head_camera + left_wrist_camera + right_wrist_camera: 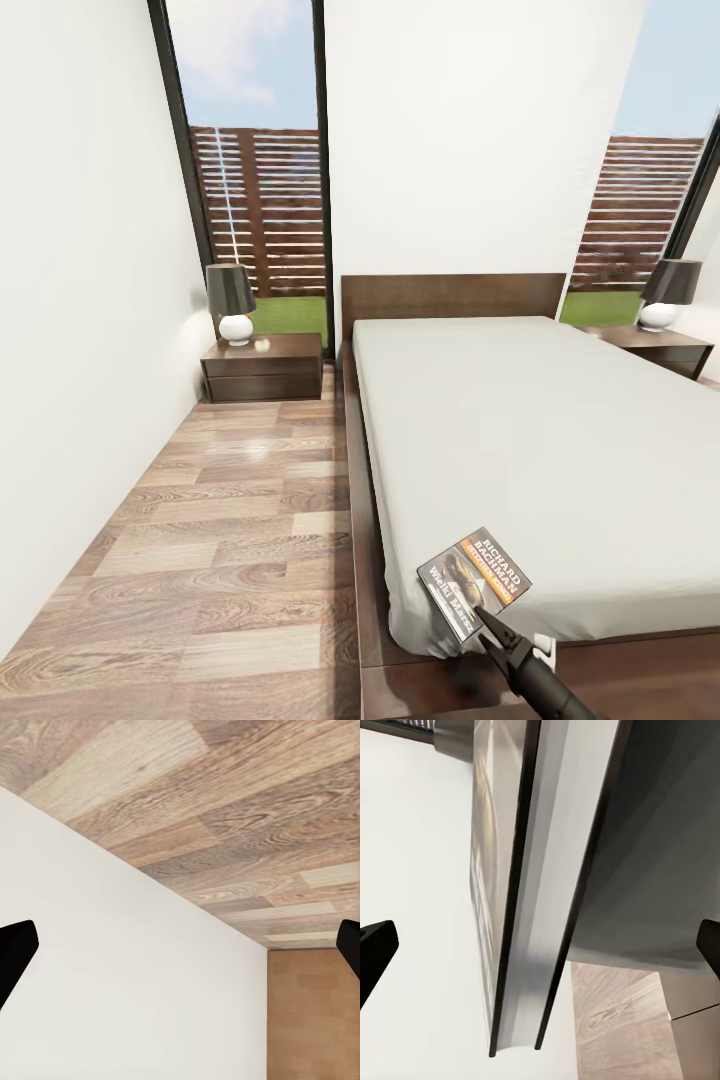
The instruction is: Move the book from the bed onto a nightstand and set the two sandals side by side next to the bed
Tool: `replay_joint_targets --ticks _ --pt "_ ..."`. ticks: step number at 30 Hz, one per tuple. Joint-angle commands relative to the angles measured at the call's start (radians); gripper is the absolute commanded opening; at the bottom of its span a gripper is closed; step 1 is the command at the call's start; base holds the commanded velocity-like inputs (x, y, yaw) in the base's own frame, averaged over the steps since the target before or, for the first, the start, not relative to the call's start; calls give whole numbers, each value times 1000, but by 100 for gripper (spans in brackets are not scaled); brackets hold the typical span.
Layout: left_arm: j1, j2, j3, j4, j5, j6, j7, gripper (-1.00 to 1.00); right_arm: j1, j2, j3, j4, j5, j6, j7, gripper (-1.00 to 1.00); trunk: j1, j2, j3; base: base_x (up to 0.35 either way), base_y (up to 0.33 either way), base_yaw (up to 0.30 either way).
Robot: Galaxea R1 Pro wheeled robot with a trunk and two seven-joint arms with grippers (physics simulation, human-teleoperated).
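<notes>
At the bottom right of the head view, the right arm's black gripper (487, 613) reaches up from the lower edge, its slim fingers open around the near edge of the thin dark paperback book (474, 582) with the orange band and white "Richard Bachman" lettering. The book sits at the near left corner of the pale grey-white mattress, lying flat and jutting over the edge; the fingertips are spread wide around its near edge, not yet pinching it. In the right wrist view the book (499, 870) appears edge-on, running down the middle of the frame between the two widely spread black fingertips (375, 945) at the frame's left and right edges.

In the left wrist view the left gripper (180, 952) is spread wide, fingertips (15, 949) at either side, over light brown wood-plank floor (225, 802) and a white wall.

The large low bed (520, 430) with its dark brown wooden frame and plain headboard fills the right half of the head view. The plank floor (220, 540) runs along its left side.

Farther back, at centre left, stands a squarish dark brown nightstand (262, 368) bearing a lamp (231, 301) with a white round base and dark shade. A second nightstand (665, 347) with a matching lamp (668, 293) stands at the right edge. Behind them, tall black-framed windows (255, 160) show a slatted brown fence and grass.
</notes>
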Motion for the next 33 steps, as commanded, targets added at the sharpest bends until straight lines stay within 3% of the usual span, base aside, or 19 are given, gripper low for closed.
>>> replay_joint_targets --ticks 1,33 --pt "0 0 -9 -2 10 4 4 100 -1 0 2 1 -8 10 2 100 0 0 -1 0 0 0" --pt "0 0 -9 -2 10 5 4 100 -1 4 2 1 -8 10 2 100 0 0 -1 0 0 0"
